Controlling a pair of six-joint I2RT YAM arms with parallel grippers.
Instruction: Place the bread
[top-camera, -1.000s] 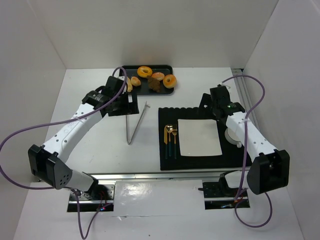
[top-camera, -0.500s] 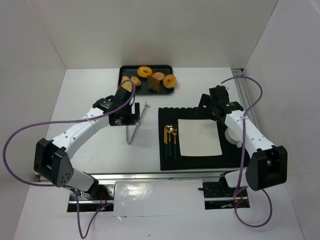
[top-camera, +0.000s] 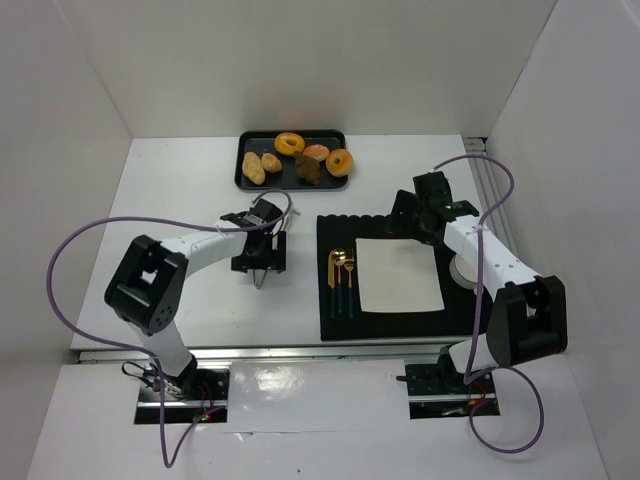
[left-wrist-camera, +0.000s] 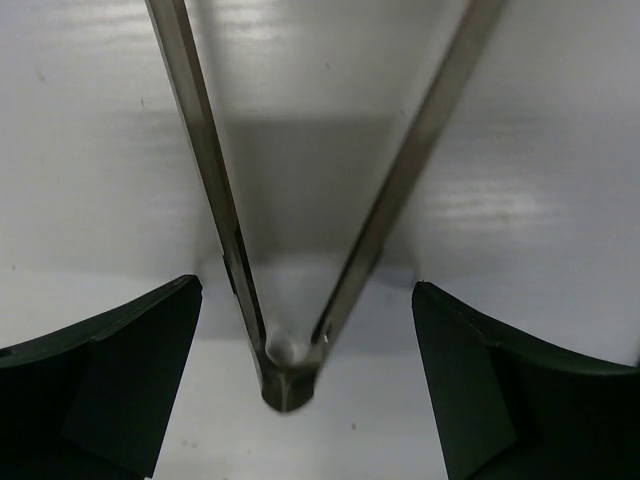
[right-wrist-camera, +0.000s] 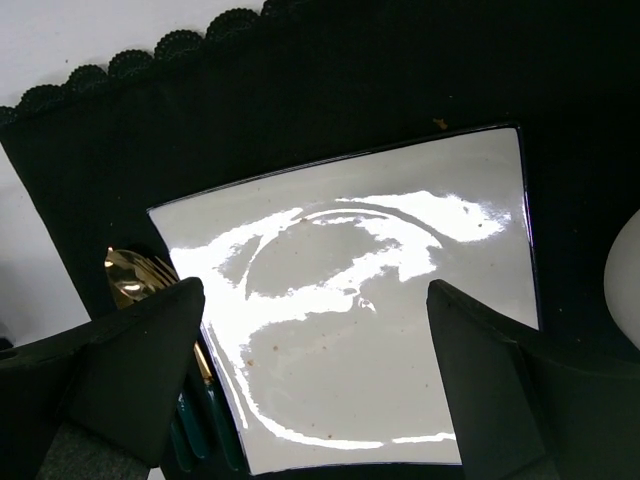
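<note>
The bread (top-camera: 316, 153), a round golden-brown bun with a paler edge, lies in the black tray (top-camera: 245, 183) at the back, among other pastries. Metal tongs (top-camera: 259, 280) lie on the white table left of the mat. My left gripper (top-camera: 262, 262) is open low over the tongs. In the left wrist view its fingers (left-wrist-camera: 100, 390) stand on either side of the tongs' hinge end (left-wrist-camera: 288, 385) without touching it. My right gripper (top-camera: 408, 220) is open and empty above the white square plate (top-camera: 400, 290), which also shows in the right wrist view (right-wrist-camera: 380, 330).
Two orange doughnuts (top-camera: 290, 143) (top-camera: 340, 161), a tan oval roll (top-camera: 254, 168) and a dark brown piece (top-camera: 309, 172) share the tray. The plate sits on a black placemat (top-camera: 330, 322) beside a gold spoon and fork (top-camera: 342, 278). A white cup (top-camera: 465, 272) stands at the plate's right.
My left gripper has moved almost straight down over the tongs' hinge end. My right gripper has shifted slightly left over the plate's far edge.
</note>
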